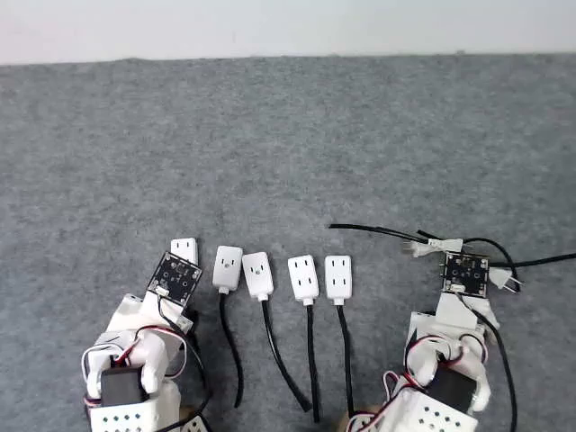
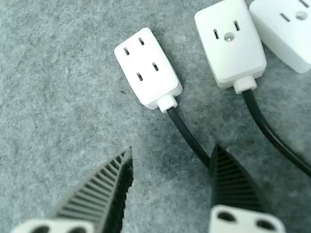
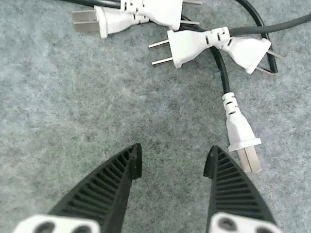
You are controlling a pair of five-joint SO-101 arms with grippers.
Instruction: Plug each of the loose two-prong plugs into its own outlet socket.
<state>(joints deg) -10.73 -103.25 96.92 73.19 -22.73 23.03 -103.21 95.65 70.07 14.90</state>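
Note:
Several white outlet sockets lie in a row on the grey carpet, each with a black cord; the leftmost socket sits just ahead of my left gripper, which is open and holds nothing. Its cord runs back under the right-hand finger. Two more sockets lie beside it. Several loose white two-prong plugs lie tangled at the right. My right gripper is open above bare carpet, with one plug just beside a fingertip and others farther ahead.
The left arm and right arm stand at the near edge. Black cords trail from the sockets toward that edge between the arms. Black plug cables loop off to the right. A pale wall borders the far side.

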